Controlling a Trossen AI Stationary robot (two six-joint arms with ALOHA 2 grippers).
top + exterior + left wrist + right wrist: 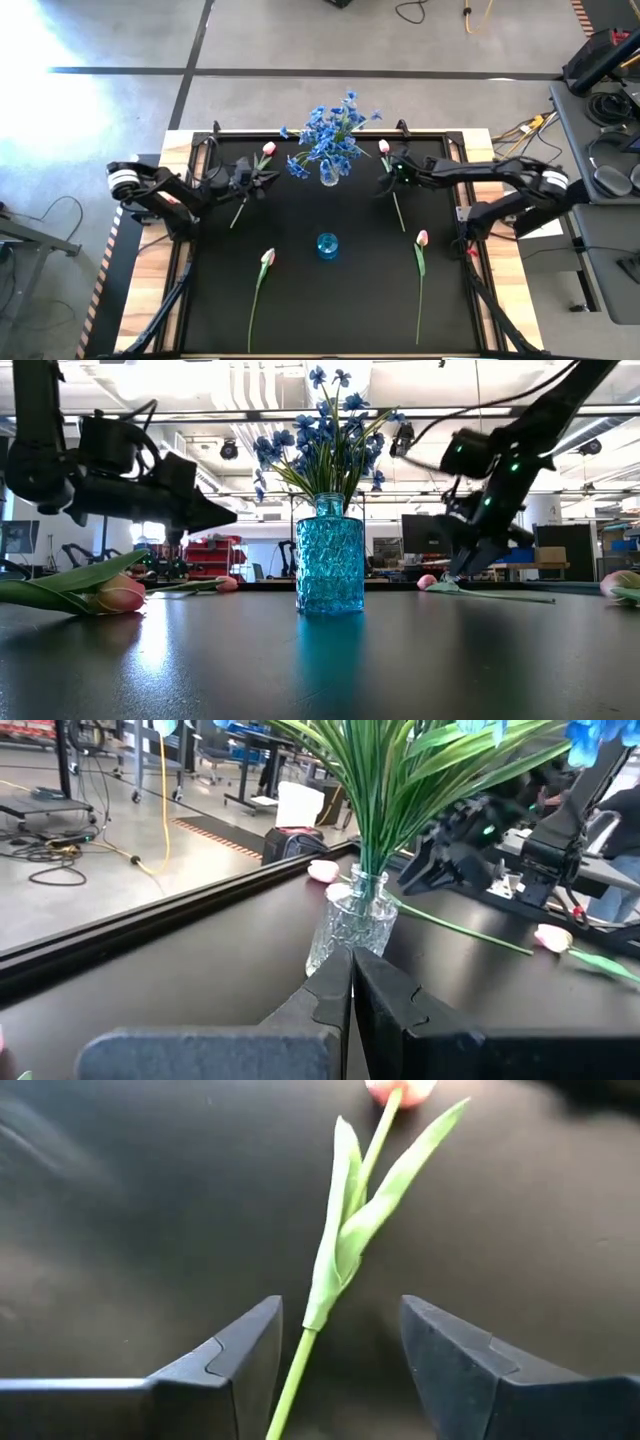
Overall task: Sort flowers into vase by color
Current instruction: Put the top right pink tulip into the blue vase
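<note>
Several blue sprays (330, 130) stand in a clear glass vase (329, 175) at the table's far middle, with their stems in its mouth (362, 880). A small blue vase (327, 245) stands at the centre. Four pink tulips lie flat on the black mat: far left (267, 150), far right (384, 148), near left (267, 258) and near right (422, 238). My right gripper (340, 1350) is open and points down. Its fingers stand on either side of the far right tulip's stem (300, 1365) without touching it. My left gripper (352, 982) is shut with nothing in it. It hangs above the mat left of the clear vase.
The mat ends in a raised black frame (180, 290) on wooden boards. In the low view the blue vase (328, 565) stands in front of the clear one. Bare mat lies between the two near tulips, in front of the blue vase.
</note>
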